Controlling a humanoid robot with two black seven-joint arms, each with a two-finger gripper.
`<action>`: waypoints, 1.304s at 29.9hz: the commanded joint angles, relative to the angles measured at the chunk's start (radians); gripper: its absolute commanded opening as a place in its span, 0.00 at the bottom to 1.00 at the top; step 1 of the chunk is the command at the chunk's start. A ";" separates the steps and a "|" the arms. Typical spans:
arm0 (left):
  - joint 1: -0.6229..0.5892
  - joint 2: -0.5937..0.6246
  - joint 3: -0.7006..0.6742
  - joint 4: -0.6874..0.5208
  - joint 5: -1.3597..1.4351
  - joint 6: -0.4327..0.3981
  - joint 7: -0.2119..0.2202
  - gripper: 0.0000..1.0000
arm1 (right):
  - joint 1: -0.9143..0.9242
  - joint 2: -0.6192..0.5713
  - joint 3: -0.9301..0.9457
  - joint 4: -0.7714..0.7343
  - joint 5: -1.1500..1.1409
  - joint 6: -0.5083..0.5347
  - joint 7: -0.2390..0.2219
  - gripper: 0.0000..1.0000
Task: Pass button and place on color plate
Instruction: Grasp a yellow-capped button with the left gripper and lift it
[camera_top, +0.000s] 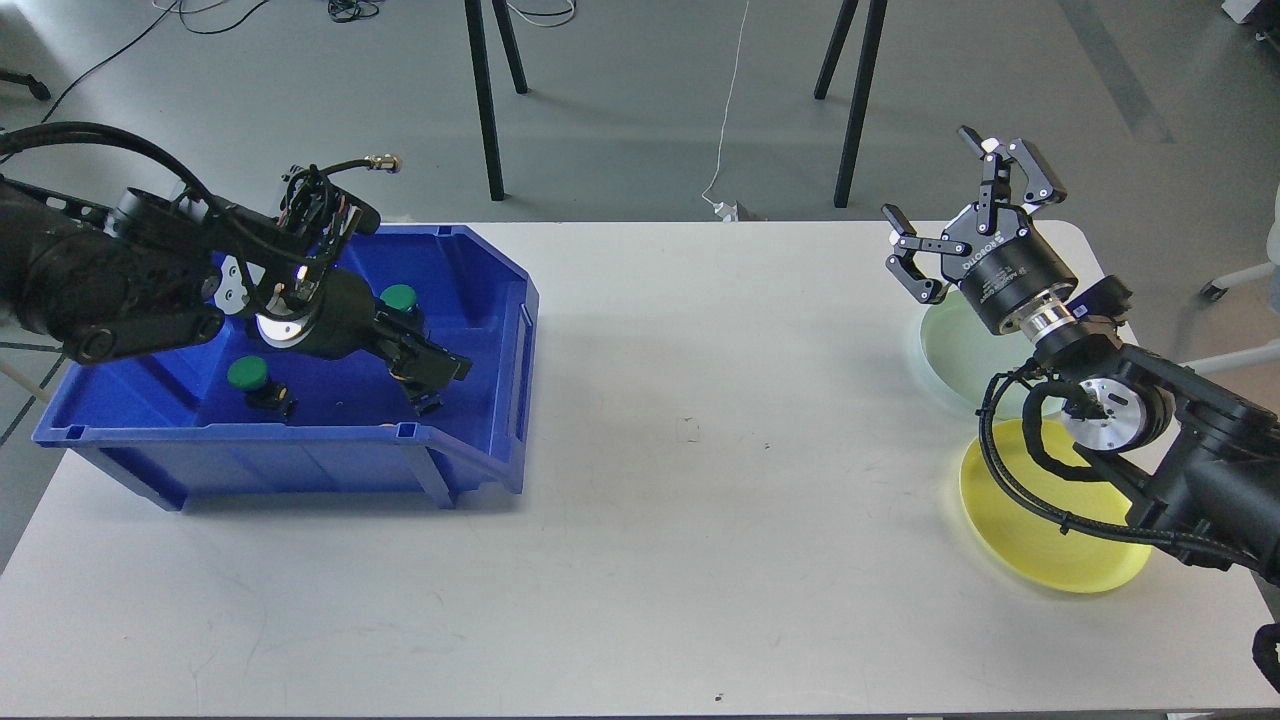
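Note:
My left gripper (432, 368) is down inside the blue bin (300, 450), over the spot where a yellow button stood. Only that button's black base (429, 405) shows under the fingers, and I cannot tell whether they are closed on it. A green button (399, 298) stands just behind the gripper and another green button (247, 374) stands at the bin's front left. My right gripper (975, 208) is open and empty, held up above the pale green plate (950, 350). The yellow plate (1040, 545) lies nearer me, partly under my right arm.
The white table (700, 480) carries the bin at the left and both plates at the right. My left arm covers the bin's back left part. Black stand legs (850, 100) rise behind the table's far edge.

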 joint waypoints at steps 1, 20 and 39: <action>0.038 -0.002 -0.002 0.040 0.000 -0.001 0.000 0.97 | -0.004 0.001 0.000 0.000 0.001 0.000 0.000 0.99; 0.139 -0.028 -0.017 0.169 -0.002 -0.041 0.000 0.82 | -0.024 0.001 0.001 0.000 -0.001 0.000 0.000 0.99; 0.000 0.090 -0.133 0.074 0.000 -0.087 0.000 0.01 | -0.044 -0.003 0.008 0.000 0.001 0.000 0.000 0.99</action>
